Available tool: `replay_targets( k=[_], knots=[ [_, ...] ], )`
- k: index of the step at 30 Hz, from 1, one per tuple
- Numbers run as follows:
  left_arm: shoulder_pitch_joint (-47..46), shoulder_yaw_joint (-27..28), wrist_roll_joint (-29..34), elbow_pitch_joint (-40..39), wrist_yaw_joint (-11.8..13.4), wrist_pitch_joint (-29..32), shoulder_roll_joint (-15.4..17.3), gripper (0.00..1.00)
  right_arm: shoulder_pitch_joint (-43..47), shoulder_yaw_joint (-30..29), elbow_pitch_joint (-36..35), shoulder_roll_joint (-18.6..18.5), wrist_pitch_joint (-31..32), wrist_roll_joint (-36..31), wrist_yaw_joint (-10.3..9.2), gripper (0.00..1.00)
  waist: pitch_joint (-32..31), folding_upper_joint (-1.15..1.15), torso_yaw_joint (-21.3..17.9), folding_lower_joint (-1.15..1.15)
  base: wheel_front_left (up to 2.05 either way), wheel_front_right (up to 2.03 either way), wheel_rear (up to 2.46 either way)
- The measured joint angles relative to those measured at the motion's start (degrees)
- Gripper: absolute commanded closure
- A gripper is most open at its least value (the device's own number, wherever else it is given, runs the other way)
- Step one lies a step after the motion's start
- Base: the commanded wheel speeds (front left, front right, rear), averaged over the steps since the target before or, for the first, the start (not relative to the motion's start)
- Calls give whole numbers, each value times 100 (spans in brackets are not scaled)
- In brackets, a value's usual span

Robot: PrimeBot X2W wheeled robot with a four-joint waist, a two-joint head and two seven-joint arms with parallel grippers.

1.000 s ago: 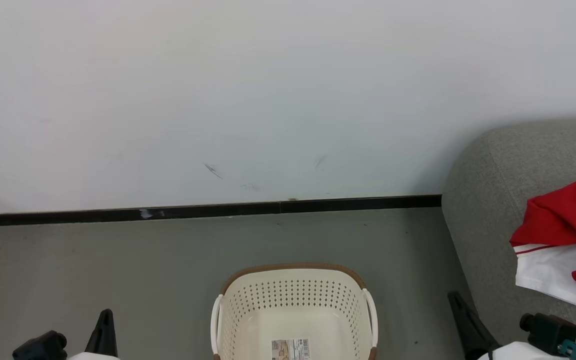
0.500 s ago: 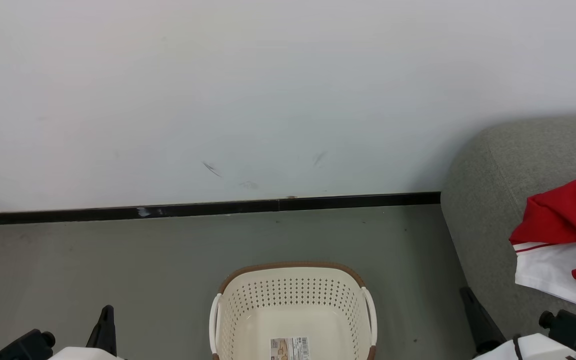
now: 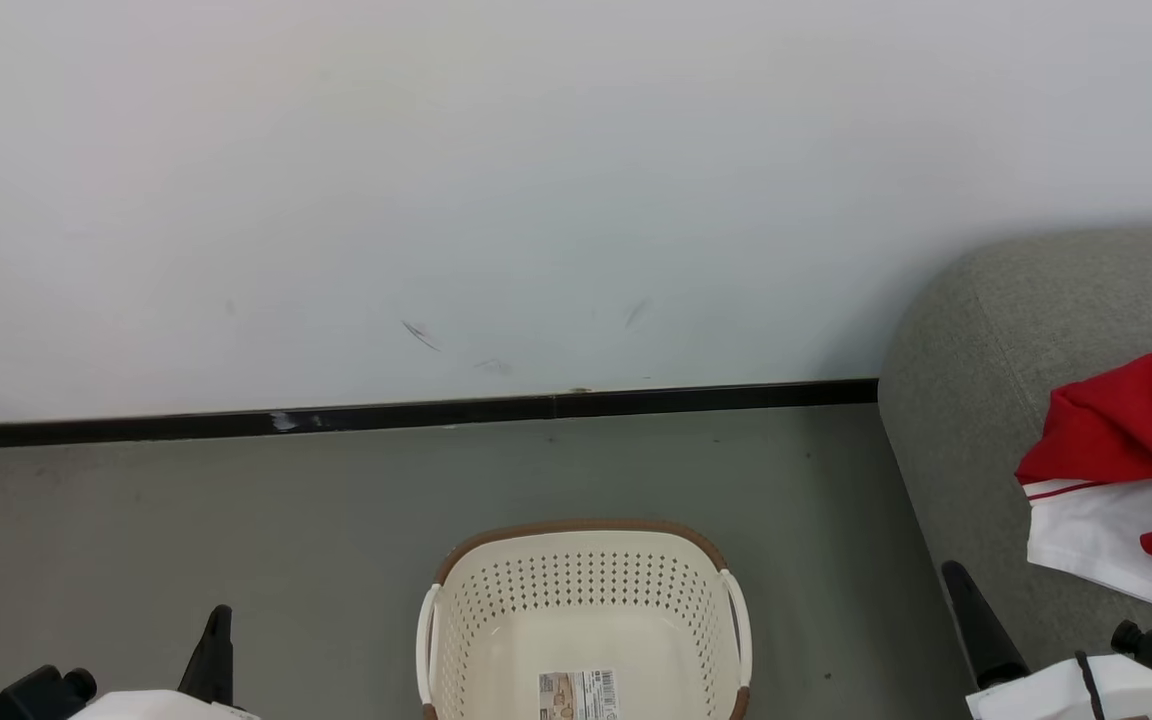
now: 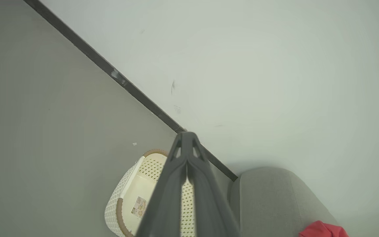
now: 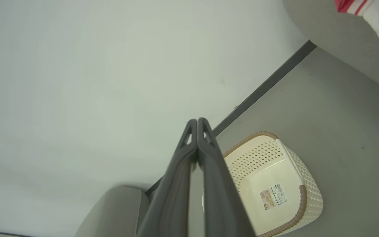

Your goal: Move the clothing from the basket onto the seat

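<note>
The cream basket [image 3: 586, 580] stands on the floor at the bottom centre, its floor bare apart from a label. Red and white clothing [image 3: 1116, 440] lies bunched on the grey seat [image 3: 976, 400] at the right edge. My left gripper [image 3: 223, 612] is shut at the lower left, left of the basket. Shut as well, my right gripper [image 3: 954, 572] rests by the seat's front edge, below the clothing. In the left wrist view the left gripper [image 4: 187, 135] points toward the wall and baseboard, with the seat [image 4: 268, 197] and clothing [image 4: 321, 228] off to the lower right. In the right wrist view the right gripper [image 5: 197, 121] points toward the wall and baseboard, left of the basket [image 5: 255, 154], with the clothing [image 5: 373, 13] on the seat [image 5: 341, 42].
A pale wall [image 3: 536, 180] with a black baseboard [image 3: 406, 415] runs behind the basket. Grey floor [image 3: 186, 510] spreads to the left of the basket and between basket and seat. Another grey upholstered form [image 5: 117, 210] shows low in the right wrist view.
The head view has drifted slightly, so the scene sits a little higher. My right gripper has slid right along the seat's front. Both stay shut.
</note>
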Motion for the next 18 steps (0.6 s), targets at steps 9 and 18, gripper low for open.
replay_targets(
  k=[9,18],
  knots=[
    [-98,147,-605,32,-202,157,-59,100,-182,-65,79,-31,144,820,0,100,80,0,-17,-39,0,0,0],
    [-133,291,-1238,77,-419,322,-154,100,-263,-145,140,-68,303,1635,0,100,146,0,-35,-51,0,0,0]
  ],
)
